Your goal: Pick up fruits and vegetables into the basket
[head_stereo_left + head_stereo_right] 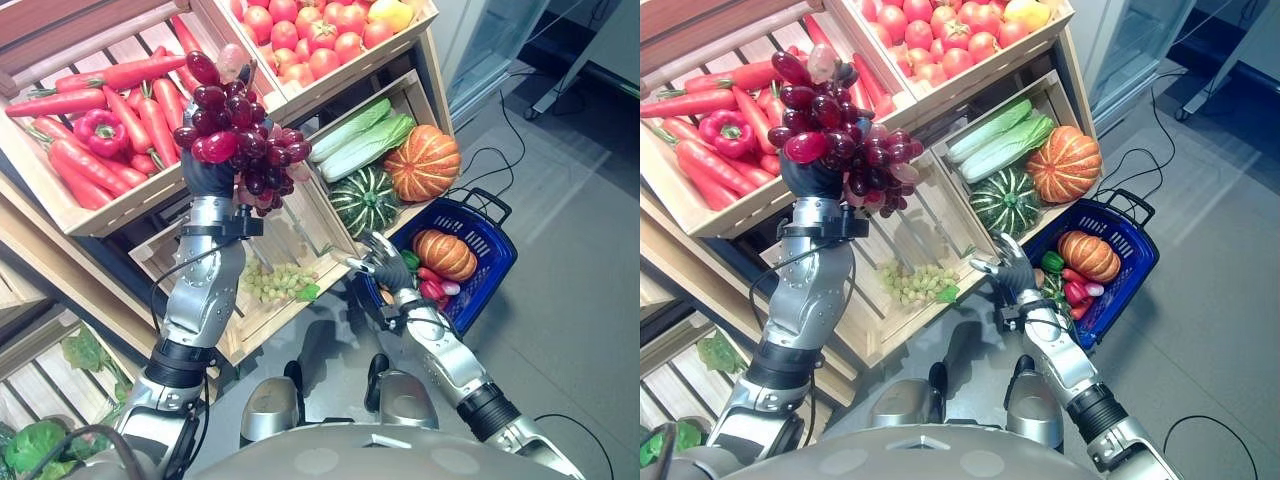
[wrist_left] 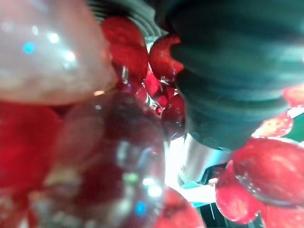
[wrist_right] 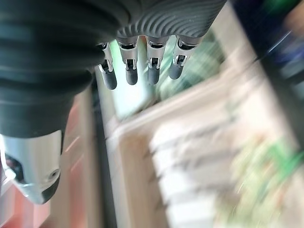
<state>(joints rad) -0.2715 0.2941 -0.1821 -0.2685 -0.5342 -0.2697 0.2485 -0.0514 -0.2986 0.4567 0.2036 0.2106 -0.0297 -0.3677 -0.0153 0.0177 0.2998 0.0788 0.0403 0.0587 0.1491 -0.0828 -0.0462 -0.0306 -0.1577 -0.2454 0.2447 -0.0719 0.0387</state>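
My left hand (image 1: 210, 176) is raised high in front of the shelves and shut on a bunch of dark red grapes (image 1: 240, 140). The bunch hangs over and around the hand, level with the chili pepper crate. In the left wrist view the red grapes (image 2: 109, 156) press close against the hand's dark cover (image 2: 223, 71). The blue basket (image 1: 497, 262) stands on the floor at the right, holding a small orange pumpkin (image 1: 444, 253), red peppers (image 1: 435, 290) and something green. My right hand (image 1: 385, 262) hovers open at the basket's left rim, holding nothing; its straight fingers (image 3: 142, 66) show in the right wrist view.
Wooden crates line the shelves: red chili peppers with a red bell pepper (image 1: 100, 130), red fruit (image 1: 320, 40), cabbages (image 1: 365, 140), an orange pumpkin (image 1: 422, 162) and a green squash (image 1: 365, 200). Green grapes (image 1: 280, 282) lie in the lower crate. Grey floor stretches to the right.
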